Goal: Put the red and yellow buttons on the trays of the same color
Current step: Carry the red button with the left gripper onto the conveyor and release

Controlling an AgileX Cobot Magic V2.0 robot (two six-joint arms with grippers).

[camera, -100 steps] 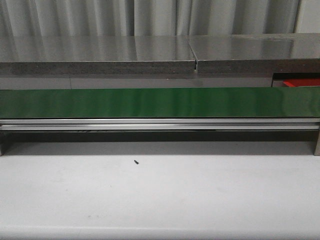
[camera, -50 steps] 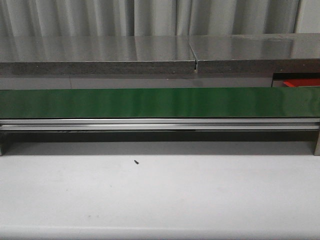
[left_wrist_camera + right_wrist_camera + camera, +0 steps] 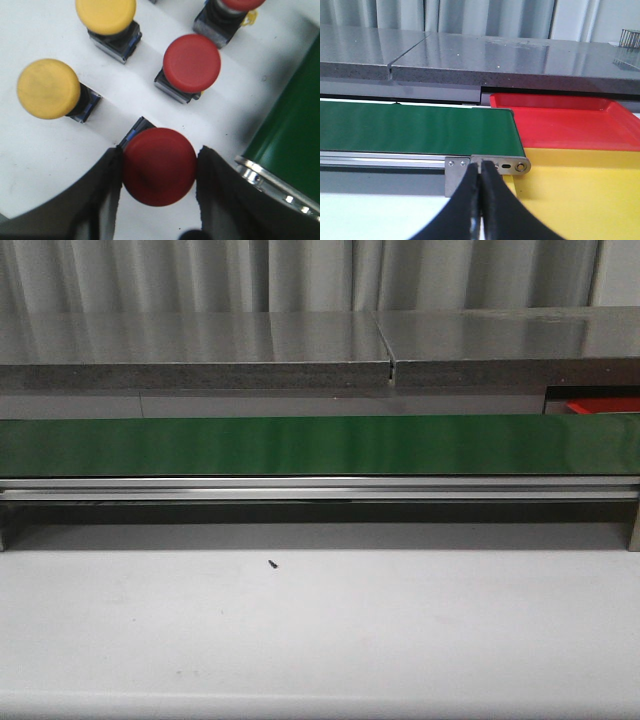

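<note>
In the left wrist view my left gripper [image 3: 159, 156] has its two black fingers pressed against both sides of a red button [image 3: 159, 170] held above the white table. Two more red buttons [image 3: 192, 62] [image 3: 239, 4] and two yellow buttons [image 3: 48, 88] [image 3: 105, 14] stand on the table. In the right wrist view my right gripper [image 3: 481, 170] is shut and empty, in front of the red tray [image 3: 570, 122] and the yellow tray [image 3: 580, 192]. Neither gripper shows in the front view, where only a sliver of the red tray [image 3: 605, 405] is visible.
A green conveyor belt [image 3: 300, 445] on an aluminium frame runs across the table in front of a grey counter [image 3: 200, 350]. Its roller end [image 3: 287, 150] lies close to the held button. Its other end [image 3: 490, 132] meets the trays. A small dark speck [image 3: 272, 564] lies on the table.
</note>
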